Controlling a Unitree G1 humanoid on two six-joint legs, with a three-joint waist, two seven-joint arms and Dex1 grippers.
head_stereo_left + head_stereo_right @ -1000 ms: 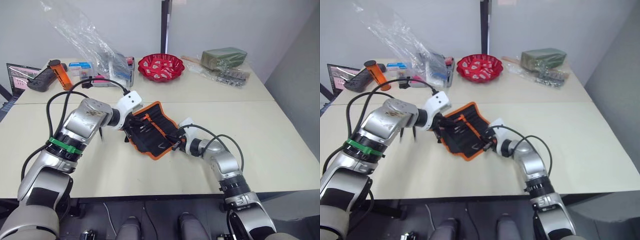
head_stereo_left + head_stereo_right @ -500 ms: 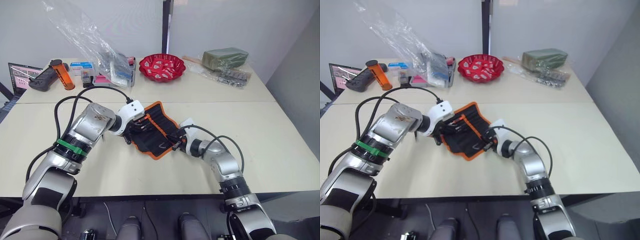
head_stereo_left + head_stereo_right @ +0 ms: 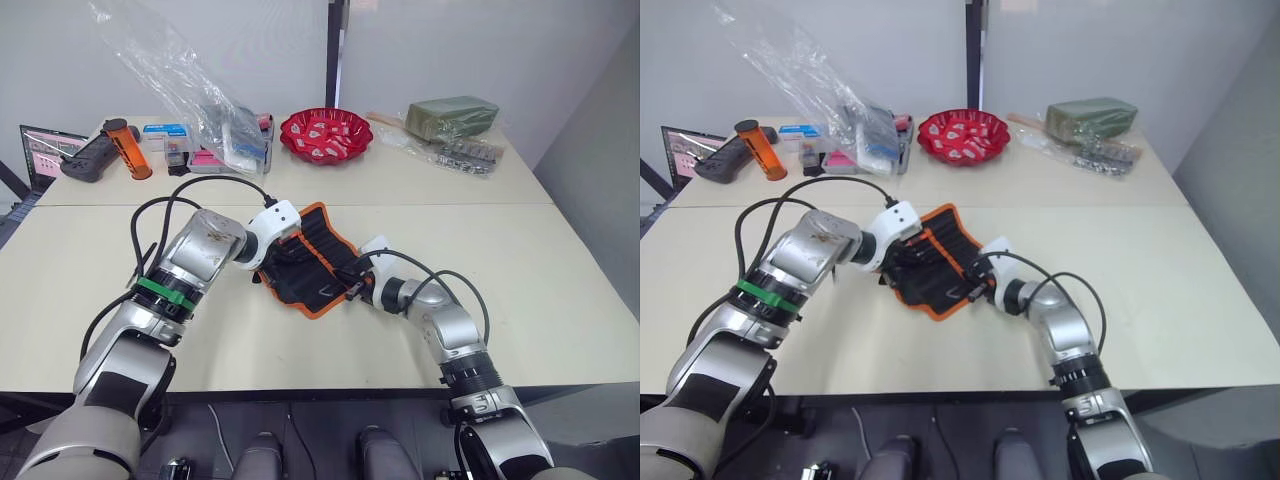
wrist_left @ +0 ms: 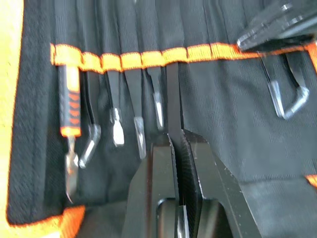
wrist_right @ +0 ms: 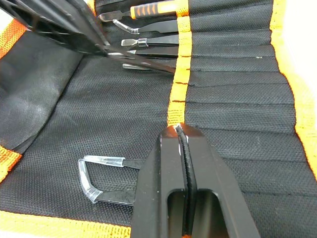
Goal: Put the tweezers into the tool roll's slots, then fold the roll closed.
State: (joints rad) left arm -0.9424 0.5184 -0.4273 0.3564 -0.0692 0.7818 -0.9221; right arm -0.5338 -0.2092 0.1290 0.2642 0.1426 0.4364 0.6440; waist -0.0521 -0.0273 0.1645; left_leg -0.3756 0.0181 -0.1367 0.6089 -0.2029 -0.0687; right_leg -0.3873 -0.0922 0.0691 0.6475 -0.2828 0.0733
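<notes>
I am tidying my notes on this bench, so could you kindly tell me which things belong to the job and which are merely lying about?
Belonging to the job:
- tool roll, open on the table
- tweezers, one held by the left gripper at the slots
- right gripper, closed at the orange band

Lying about:
- red bowl
- clear plastic bag
- orange cylinder
- green packet

Setting: robotics lab or test workspace.
Work surface: plain beige tables (image 3: 560, 290) pushed together edge to edge, with a seam between them.
Walls: bare light grey partitions (image 3: 480, 50) joined at a dark vertical post (image 3: 335, 55).
Back-row clutter: red bowl (image 3: 323, 133), clear plastic bags (image 3: 170, 70), orange cylinder (image 3: 127, 148), small boxes (image 3: 165, 140), green packet (image 3: 450, 113).
Equipment: a screen (image 3: 35, 150) at the table's far left edge.
</notes>
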